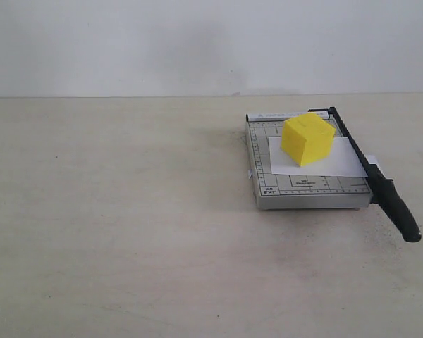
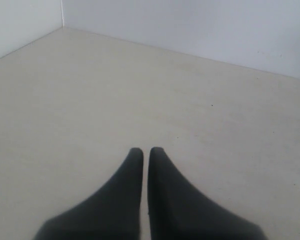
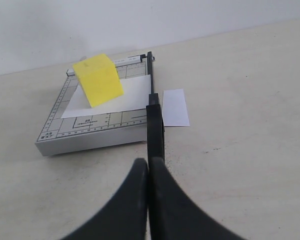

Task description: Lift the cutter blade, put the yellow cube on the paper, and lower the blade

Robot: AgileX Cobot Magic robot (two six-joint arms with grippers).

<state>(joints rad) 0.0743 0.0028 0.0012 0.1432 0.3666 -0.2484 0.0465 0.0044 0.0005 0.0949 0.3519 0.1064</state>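
The cutter blade (image 1: 372, 172) lies lowered along the right edge of the grey gridded base (image 1: 303, 198), its thick handle jutting past the front edge over the counter (image 1: 127, 211). We see the yellow cube (image 1: 307, 140) resting on the paper (image 1: 338, 158), which lies on the base; a white strip shows beyond the blade, and we can tell that it is cut off. Our right gripper (image 3: 148, 164) is fully closed and holds nothing, near the handle's end. Our left gripper (image 2: 145, 152) shows only a thin slit between its fingers, empty, above bare counter.
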